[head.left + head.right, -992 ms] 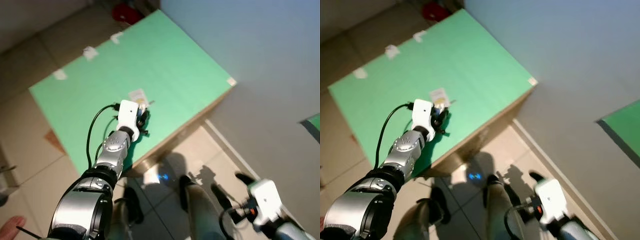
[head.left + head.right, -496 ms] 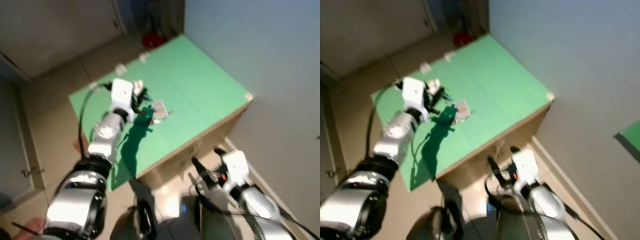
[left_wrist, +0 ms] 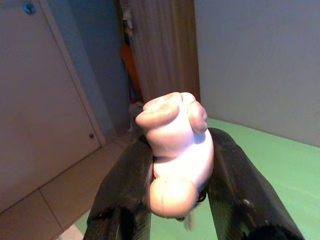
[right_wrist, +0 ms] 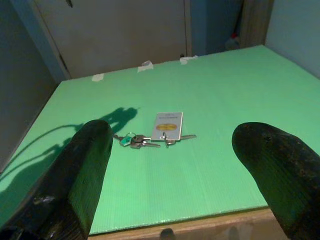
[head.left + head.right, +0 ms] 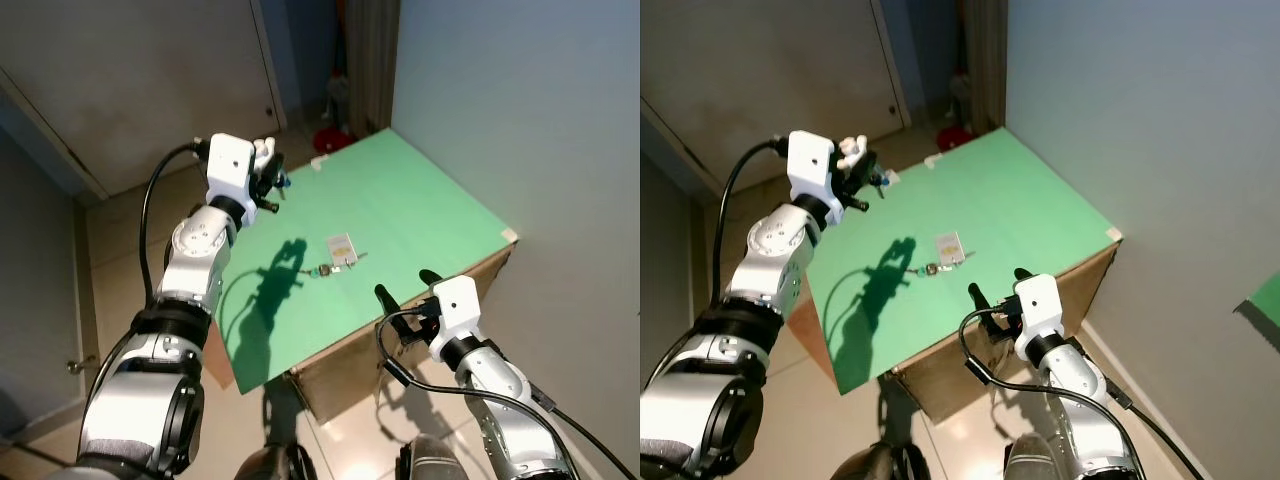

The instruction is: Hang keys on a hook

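Note:
A bunch of keys (image 5: 322,271) with a white card tag (image 5: 342,247) lies flat on the green table top (image 5: 430,205), near its middle; the right wrist view has the keys (image 4: 134,140) and tag (image 4: 168,125) straight ahead. My left gripper (image 5: 266,176) is raised above the table's far left corner, shut on a pale pink rounded charm (image 3: 175,155). Something small dangles beneath the charm. My right gripper (image 5: 404,285) hovers open at the table's near edge, short of the keys, with nothing between its fingers (image 4: 75,185).
The table is a box with cardboard sides (image 5: 400,340) against a pale wall (image 5: 520,100) on the right. White tape bits (image 5: 318,162) mark its far edge. Behind stand a closed door (image 5: 130,80), a brown curtain (image 5: 370,60) and a red object (image 5: 328,138) on the floor.
The head camera has tilted up, so the whole scene shifted. My left gripper rose off the table beside the tag, carrying the pink charm. My right gripper came up to the table's near edge.

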{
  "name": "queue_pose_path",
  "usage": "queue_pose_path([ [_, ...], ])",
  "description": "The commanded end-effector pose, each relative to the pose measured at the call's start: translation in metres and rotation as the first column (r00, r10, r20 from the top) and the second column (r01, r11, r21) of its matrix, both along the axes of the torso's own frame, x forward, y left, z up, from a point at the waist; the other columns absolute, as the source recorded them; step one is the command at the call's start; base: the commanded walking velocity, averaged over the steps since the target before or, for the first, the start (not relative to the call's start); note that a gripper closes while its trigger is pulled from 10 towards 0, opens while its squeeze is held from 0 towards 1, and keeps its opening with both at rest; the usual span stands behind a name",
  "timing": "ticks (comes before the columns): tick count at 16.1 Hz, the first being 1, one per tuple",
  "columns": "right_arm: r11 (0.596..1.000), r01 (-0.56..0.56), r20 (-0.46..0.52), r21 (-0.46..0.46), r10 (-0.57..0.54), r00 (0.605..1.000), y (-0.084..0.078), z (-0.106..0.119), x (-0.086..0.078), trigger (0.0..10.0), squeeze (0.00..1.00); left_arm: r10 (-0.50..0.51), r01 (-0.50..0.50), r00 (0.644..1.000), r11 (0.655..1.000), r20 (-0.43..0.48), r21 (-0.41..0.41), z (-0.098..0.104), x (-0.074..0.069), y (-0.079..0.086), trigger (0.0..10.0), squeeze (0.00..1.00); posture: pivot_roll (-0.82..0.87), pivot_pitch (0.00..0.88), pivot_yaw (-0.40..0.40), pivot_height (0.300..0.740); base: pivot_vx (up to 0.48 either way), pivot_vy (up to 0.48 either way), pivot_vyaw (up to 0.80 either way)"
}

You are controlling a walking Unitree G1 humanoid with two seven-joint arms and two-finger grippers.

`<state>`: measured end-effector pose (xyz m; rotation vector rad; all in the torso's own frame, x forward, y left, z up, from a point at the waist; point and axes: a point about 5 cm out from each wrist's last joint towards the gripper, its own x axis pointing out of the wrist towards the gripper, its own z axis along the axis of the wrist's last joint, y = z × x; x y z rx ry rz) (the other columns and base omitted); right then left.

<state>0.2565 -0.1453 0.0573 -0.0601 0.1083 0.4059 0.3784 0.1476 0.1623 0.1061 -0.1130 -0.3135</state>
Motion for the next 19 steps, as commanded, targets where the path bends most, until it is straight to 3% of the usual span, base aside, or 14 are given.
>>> queue_pose_path([
  [1, 1.0, -0.003, 0.005, -0.005, 0.003, 1.0, 0.0, -0.001, 0.001, 10.0, 0.0, 0.013, -0.013, 1.0, 1.0, -0.018, 0.002, -0.006, -0.004, 0.005, 0.0, 0.0, -0.25, 0.056, 0.142, 0.74, 0.0, 0.0, 0.0],
  [8, 0.999, 0.031, -0.017, 0.018, -0.031, 0.999, -0.005, -0.006, 0.002, 10.0, 0.0, 0.095, -0.101, 0.986, 0.994, -0.137, -0.033, -0.05, -0.026, 0.012, 0.0, 0.0, -0.25, 0.054, 0.13, 0.74, 0.0, 0.0, 0.0],
  [15, 0.995, 0.081, -0.044, 0.058, -0.079, 0.996, -0.012, -0.01, 0.008, 10.0, 0.0, 0.077, -0.099, 0.983, 0.986, -0.166, -0.131, -0.063, -0.039, -0.005, 0.0, 0.0, -0.25, 0.041, 0.118, 0.74, 0.0, 0.0, 0.0],
  [19, 0.989, 0.114, -0.044, 0.091, -0.111, 0.993, -0.014, -0.006, 0.016, 10.0, 0.0, 0.067, -0.086, 0.988, 0.987, -0.135, -0.136, -0.052, -0.033, -0.015, 0.0, 0.0, -0.25, 0.054, 0.11, 0.74, 0.0, 0.0, 0.0],
])
